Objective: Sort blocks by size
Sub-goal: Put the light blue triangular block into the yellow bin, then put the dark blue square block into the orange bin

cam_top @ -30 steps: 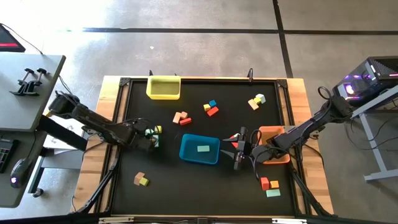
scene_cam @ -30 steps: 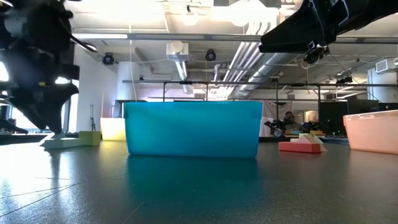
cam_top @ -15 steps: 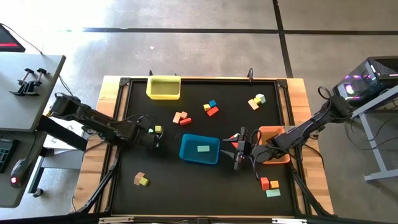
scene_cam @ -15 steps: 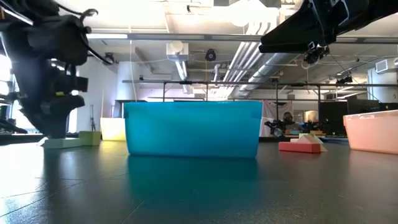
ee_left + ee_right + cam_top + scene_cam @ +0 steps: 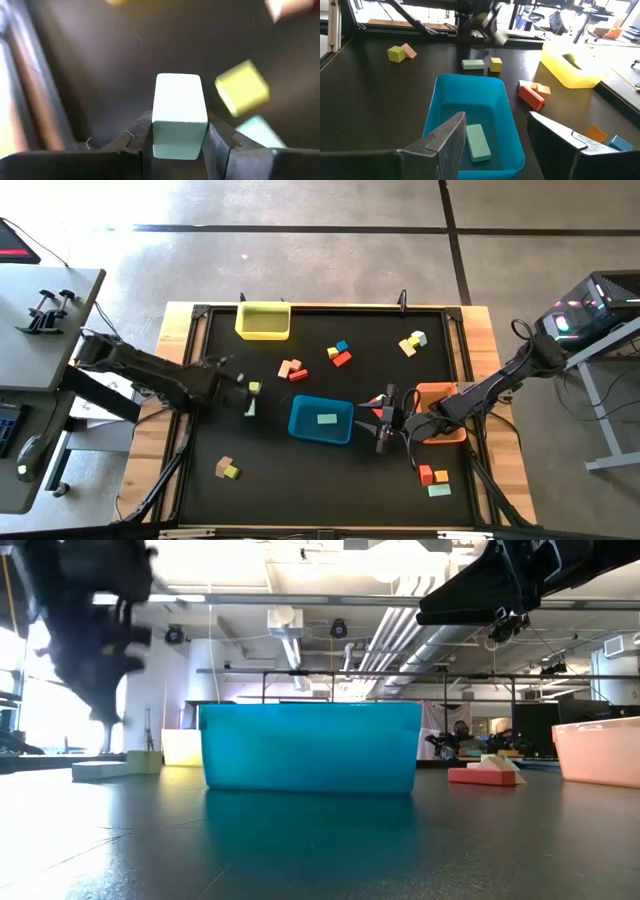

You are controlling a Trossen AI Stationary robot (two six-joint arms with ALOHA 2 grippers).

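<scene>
Two arms are at the bench, and since a second ago only your left one has changed: the left gripper has risen off the surface, so in the low view it now hangs above the pale green bar and the yellow cube it was crouched over. It carries a pale green block clamped between both fingers, touching each side. The right arm has not shifted at all.

You will find no readable brand, label or writing on anything here.

Going left to right across the bench: near the front-left corner lie a tan and a lime block, touching. The yellow tray sits against the far edge. In the middle stands the blue tray with one pale green bar lying flat inside. Behind it are tan and red blocks, then a blue, orange and red cluster. Your right gripper hovers at the blue tray's right side with its fingers spread wide, holding nothing. The orange tray lies under that arm, near the right edge.
</scene>
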